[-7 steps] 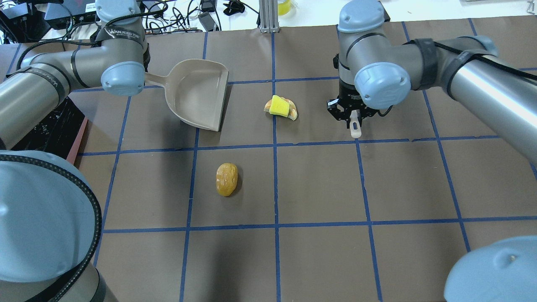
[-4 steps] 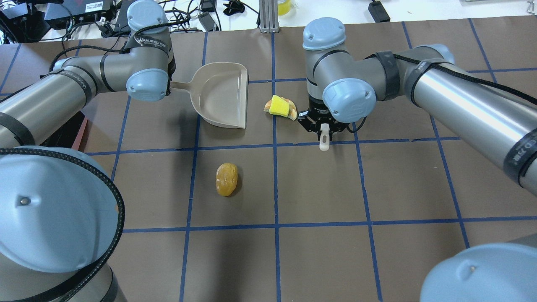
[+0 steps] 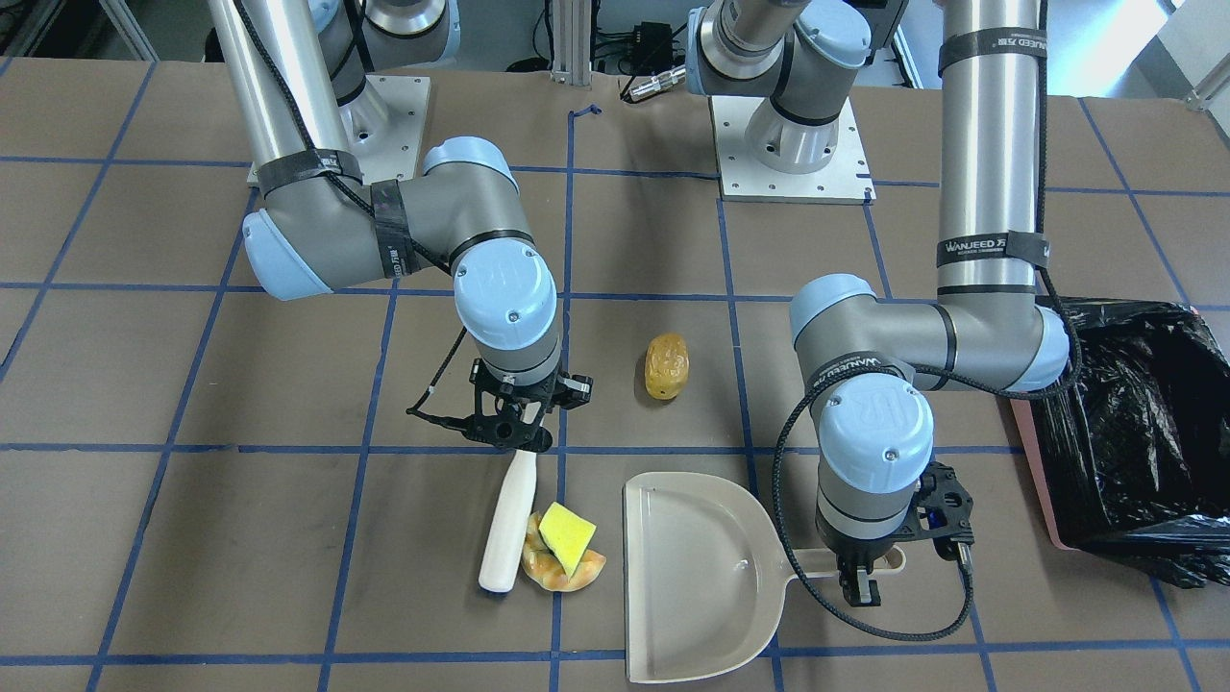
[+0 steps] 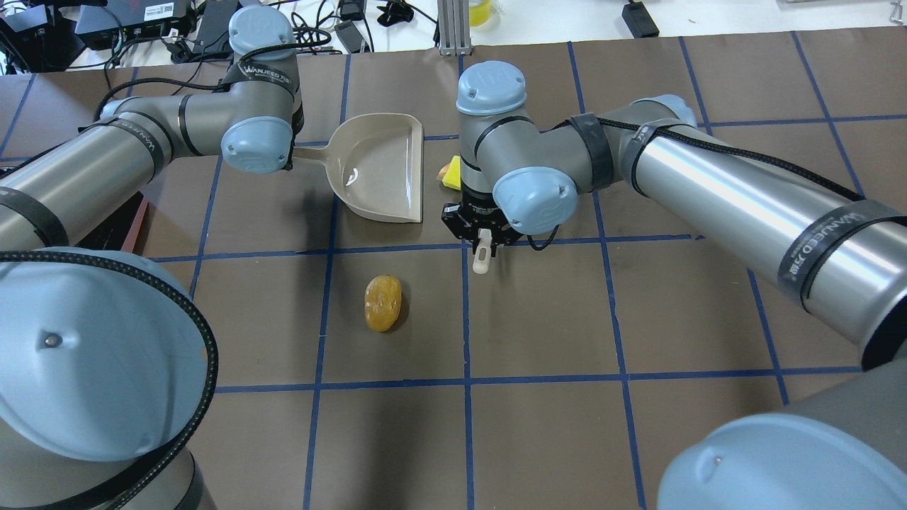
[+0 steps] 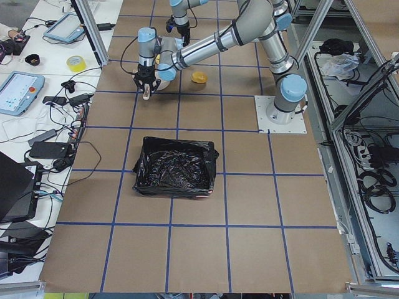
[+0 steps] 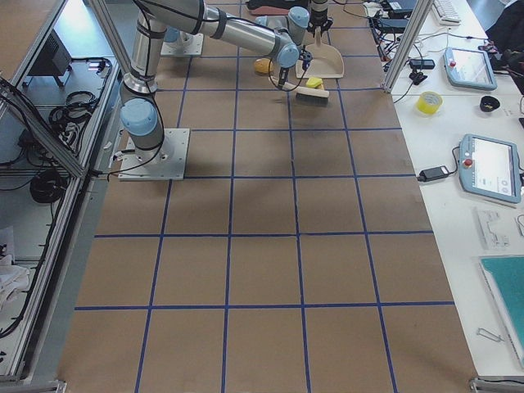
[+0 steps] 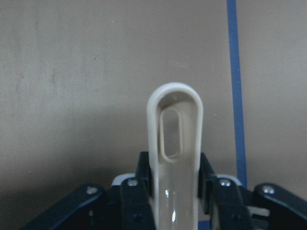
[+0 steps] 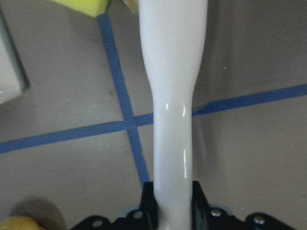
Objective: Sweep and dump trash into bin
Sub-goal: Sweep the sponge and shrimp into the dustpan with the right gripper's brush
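The golden-brown roll (image 3: 667, 365) lies alone on the brown table; it also shows in the overhead view (image 4: 382, 302). The tan croissant (image 3: 562, 569) lies with the yellow sponge wedge (image 3: 567, 531) on top of it. My right gripper (image 3: 519, 432) is shut on the white brush handle (image 3: 507, 524), which rests against the croissant's side. My left gripper (image 3: 862, 580) is shut on the handle of the beige dustpan (image 3: 697, 577), whose open mouth faces the croissant a short gap away. The bin (image 3: 1124, 442) with its black bag stands beyond the left arm.
The two robot base plates (image 3: 793, 144) sit at the table's robot side. Cables and electronics (image 4: 142, 21) lie past the far edge in the overhead view. A side table with tablets and a tape roll (image 5: 76, 63) runs along the operators' side.
My right arm has swept leftward in the overhead view with the brush, up to the croissant and sponge, and now covers them. My left arm has shifted the dustpan slightly right toward them.
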{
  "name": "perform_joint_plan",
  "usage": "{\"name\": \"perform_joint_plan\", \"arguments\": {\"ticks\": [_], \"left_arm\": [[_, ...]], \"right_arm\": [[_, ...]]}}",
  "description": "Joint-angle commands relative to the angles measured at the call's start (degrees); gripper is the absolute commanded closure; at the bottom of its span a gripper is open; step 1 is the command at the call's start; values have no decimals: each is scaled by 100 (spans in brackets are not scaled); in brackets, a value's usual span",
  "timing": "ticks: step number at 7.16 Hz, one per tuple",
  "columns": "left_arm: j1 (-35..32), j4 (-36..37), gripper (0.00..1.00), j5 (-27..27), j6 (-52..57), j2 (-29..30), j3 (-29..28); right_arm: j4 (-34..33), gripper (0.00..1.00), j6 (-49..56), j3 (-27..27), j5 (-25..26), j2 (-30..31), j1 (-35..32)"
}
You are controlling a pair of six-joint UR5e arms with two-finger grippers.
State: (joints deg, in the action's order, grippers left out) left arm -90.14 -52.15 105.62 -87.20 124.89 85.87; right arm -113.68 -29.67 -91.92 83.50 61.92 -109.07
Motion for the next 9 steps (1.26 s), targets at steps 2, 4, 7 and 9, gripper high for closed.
{"name": "perform_joint_plan", "arguments": {"ticks": [2, 4, 7, 9], "left_arm": [[-3, -32, 100, 29, 1, 9, 0], [-3, -32, 100, 29, 27, 18, 0], [-3, -23, 100, 20, 88, 9, -9], [5, -32, 100, 20, 351, -43, -9]], "right_arm": [[-319, 81, 232, 735, -1001, -530, -158], [-592, 82, 427, 1034, -1744, -847, -272], [-112, 81, 804, 1351, -979, -831, -220], [170, 80, 1208, 1343, -458, -761, -167]]}}
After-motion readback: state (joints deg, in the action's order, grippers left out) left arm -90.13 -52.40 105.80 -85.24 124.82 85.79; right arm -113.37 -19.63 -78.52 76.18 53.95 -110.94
